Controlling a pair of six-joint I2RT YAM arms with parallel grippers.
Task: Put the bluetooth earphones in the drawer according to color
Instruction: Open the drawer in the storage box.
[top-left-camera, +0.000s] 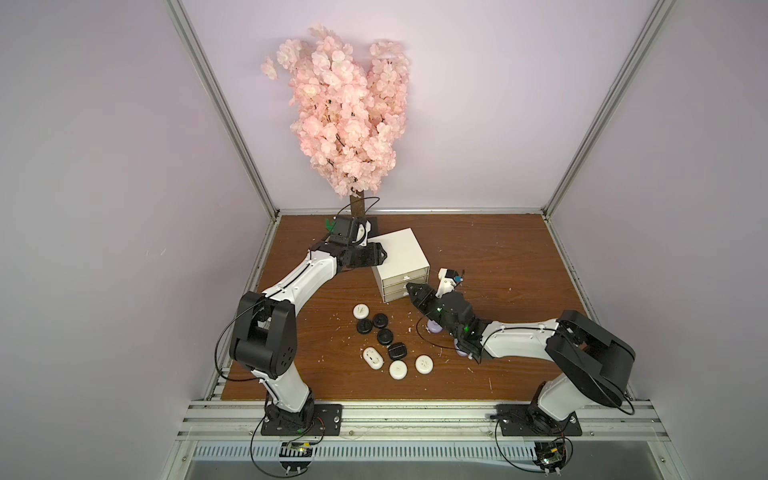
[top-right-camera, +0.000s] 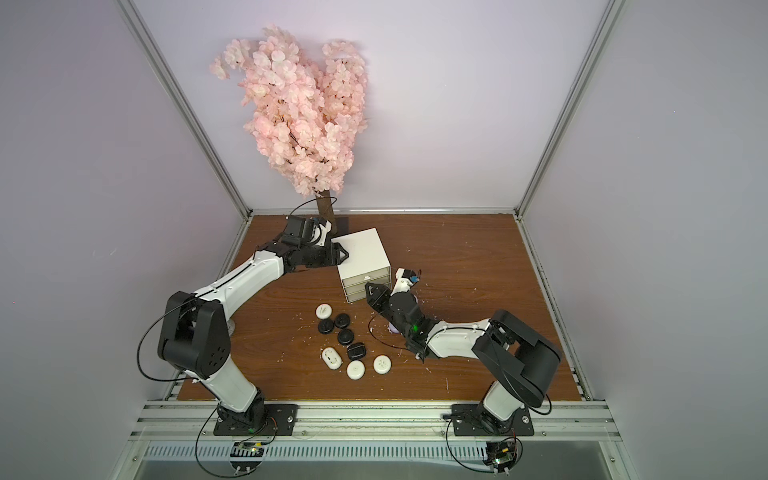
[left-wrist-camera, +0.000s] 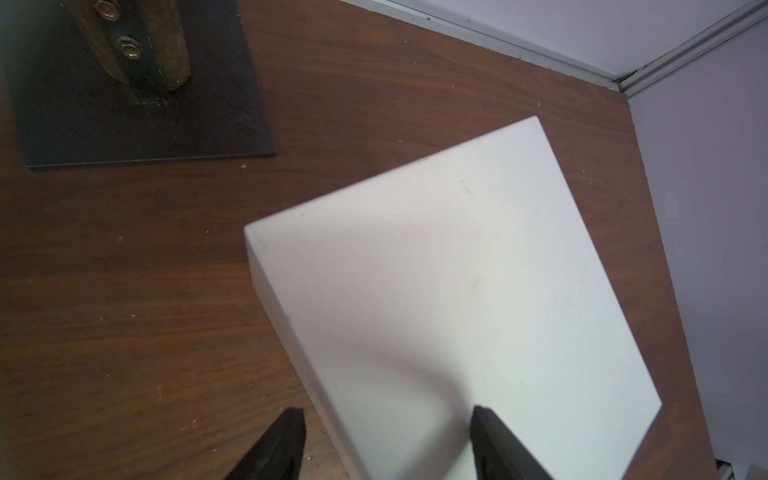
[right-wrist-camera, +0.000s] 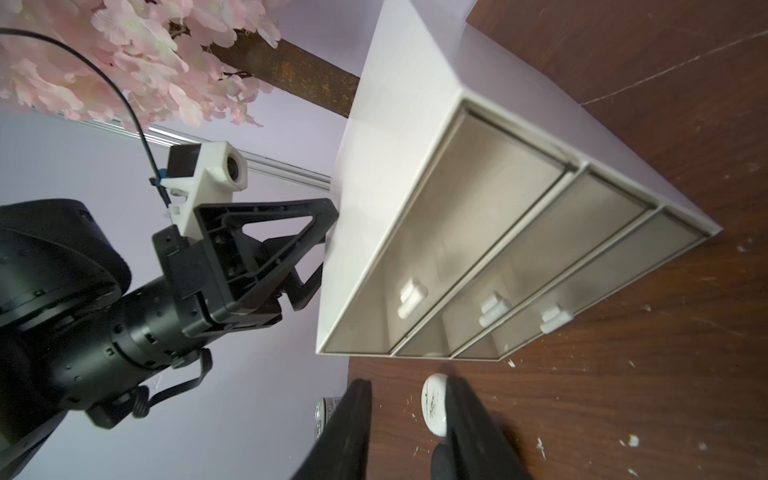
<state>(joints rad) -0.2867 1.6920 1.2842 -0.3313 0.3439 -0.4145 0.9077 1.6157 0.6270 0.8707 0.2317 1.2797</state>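
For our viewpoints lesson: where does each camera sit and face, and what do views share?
Top views: high in front, looking down at the table; left arm, right arm show.
Left wrist: above the drawer cabinet, facing its top; left fingers show.
Right wrist: low, facing its front; right fingers, left arm show.
Shared: all show the drawer cabinet.

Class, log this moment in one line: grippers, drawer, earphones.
left gripper: open, straddling drawer cabinet corner | right gripper: open, empty, facing drawers | drawers: all shut | earphones: on table
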